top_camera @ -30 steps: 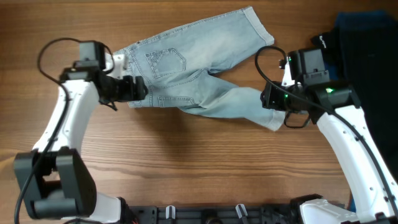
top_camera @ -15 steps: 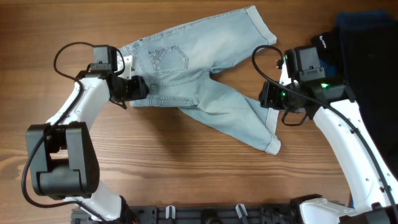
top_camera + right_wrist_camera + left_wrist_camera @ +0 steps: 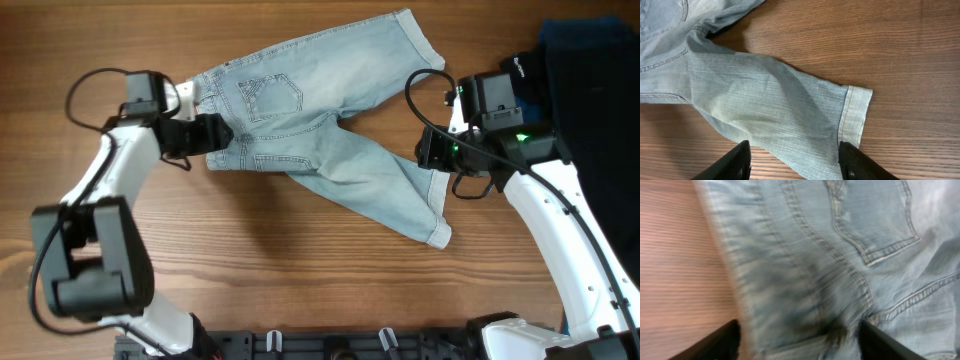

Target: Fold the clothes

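The light blue denim shorts [image 3: 320, 120] lie back side up on the wooden table, waistband at the left, one leg toward the far right, the other toward the near right with its cuffed hem [image 3: 437, 215]. My left gripper [image 3: 218, 133] is open over the waistband edge; the left wrist view shows denim between its fingertips and a back pocket [image 3: 875, 220] beyond them. My right gripper [image 3: 432, 152] is open high above the near leg; the right wrist view shows that leg [image 3: 770, 105] and its cuff [image 3: 855, 115] between the fingers [image 3: 795, 162].
A dark blue cloth [image 3: 590, 45] and a black garment with a small white logo [image 3: 520, 62] lie at the far right edge, behind my right arm. Bare wooden table [image 3: 260, 260] lies in front of the shorts.
The near leg came down and now lies flat, swung toward the front right. My left gripper shifted slightly toward the far side along the waistband. My right gripper has hardly moved in the last half second.
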